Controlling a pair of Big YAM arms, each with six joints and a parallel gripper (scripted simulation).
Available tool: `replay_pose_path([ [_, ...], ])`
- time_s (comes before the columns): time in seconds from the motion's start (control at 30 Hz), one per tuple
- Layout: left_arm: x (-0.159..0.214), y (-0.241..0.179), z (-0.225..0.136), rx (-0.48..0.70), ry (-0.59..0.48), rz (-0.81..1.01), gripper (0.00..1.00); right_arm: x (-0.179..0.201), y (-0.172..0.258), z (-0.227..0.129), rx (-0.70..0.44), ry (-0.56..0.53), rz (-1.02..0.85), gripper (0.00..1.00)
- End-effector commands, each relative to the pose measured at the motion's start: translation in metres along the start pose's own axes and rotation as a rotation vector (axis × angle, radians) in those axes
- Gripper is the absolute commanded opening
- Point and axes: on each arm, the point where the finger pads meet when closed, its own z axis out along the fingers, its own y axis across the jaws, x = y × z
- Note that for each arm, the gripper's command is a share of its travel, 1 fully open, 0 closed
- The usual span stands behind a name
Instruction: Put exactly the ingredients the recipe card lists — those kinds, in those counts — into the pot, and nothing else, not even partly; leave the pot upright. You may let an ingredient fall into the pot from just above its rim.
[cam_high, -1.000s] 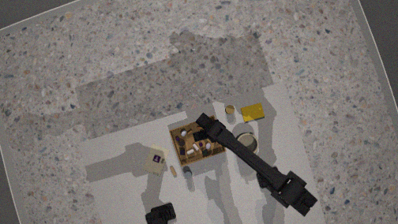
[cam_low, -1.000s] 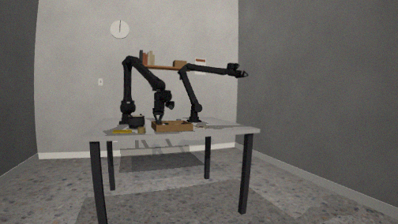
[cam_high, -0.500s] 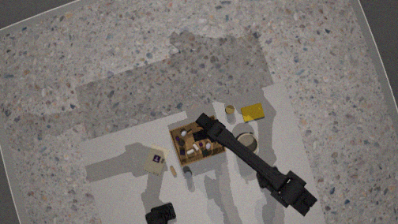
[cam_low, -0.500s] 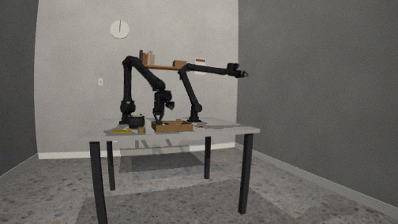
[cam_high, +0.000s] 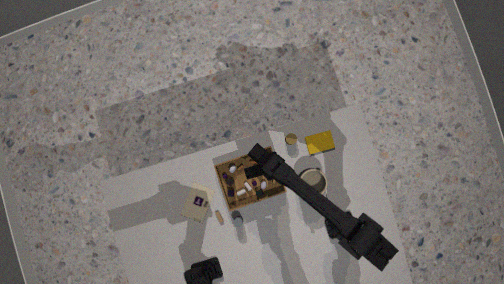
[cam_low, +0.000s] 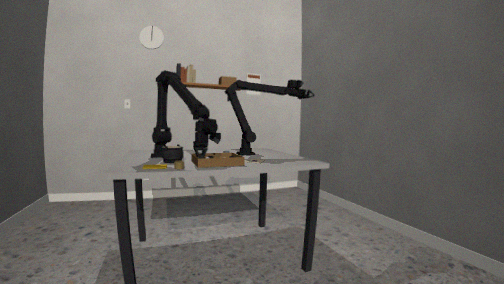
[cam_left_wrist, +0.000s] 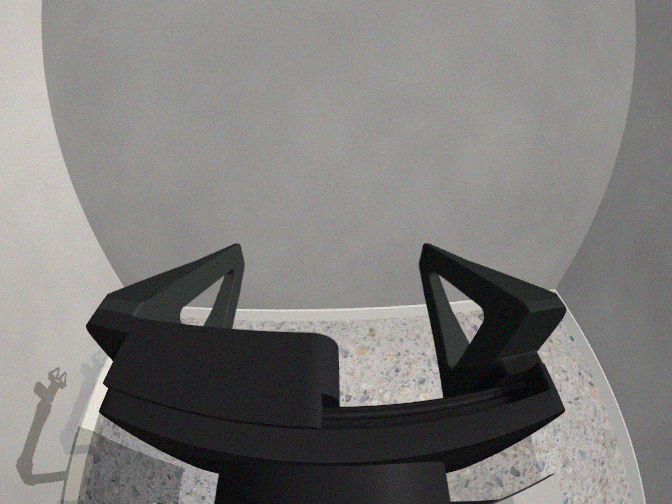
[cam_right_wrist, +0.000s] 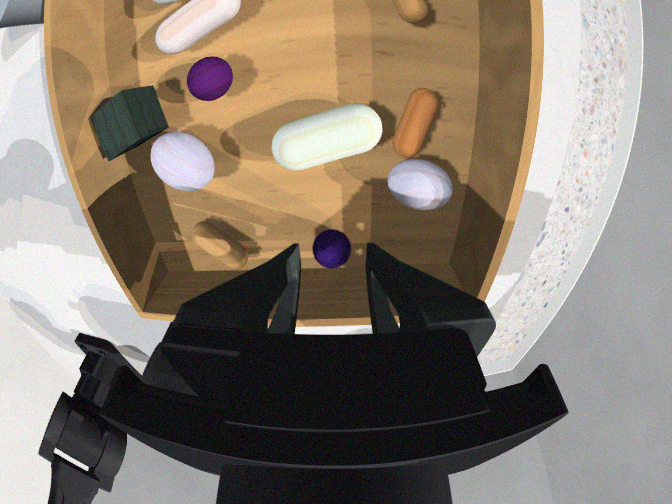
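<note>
Ingredients inside tray (cam_high: 231, 207) (cam_low: 220, 162) (cam_right_wrist: 537, 108), pot (cam_high: 326, 187) (cam_low: 173, 154) beside it

Right jaws point down, parted; left jaws gape wide.

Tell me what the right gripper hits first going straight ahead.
Probably the dark purple ball just ahead of the right gripper, or the tray floor beneath; depth is unclear.
</note>
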Motion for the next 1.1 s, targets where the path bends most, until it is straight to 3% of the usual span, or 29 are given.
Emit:
replay_pose_path([
  [0.0, -0.0254, 0.0095, -0.0093, -0.018, -0.056, -0.017, 1.00, -0.0073, -0.0008, 0.0066, 0.006, -0.009, -0.004, 0.36],
  [0.7, -0.0254, 0.0095, -0.0093, -0.018, -0.056, -0.017, 1.00, -0.0091, -0.0053, 0.0095, 0.018, -0.016, -0.002, 0.36],
  [0.73, -0.0254, 0.0095, -0.0093, -0.018, -0.056, -0.017, 1.00, -0.0091, -0.0053, 0.0095, 0.018, -0.016, -0.002, 0.00],
  [1.07, -0.0254, 0.0095, -0.0093, -0.018, -0.056, -0.017, 1.00, -0.0091, -0.0052, 0.0095, 0.018, -0.016, -0.003, 0.00],
])
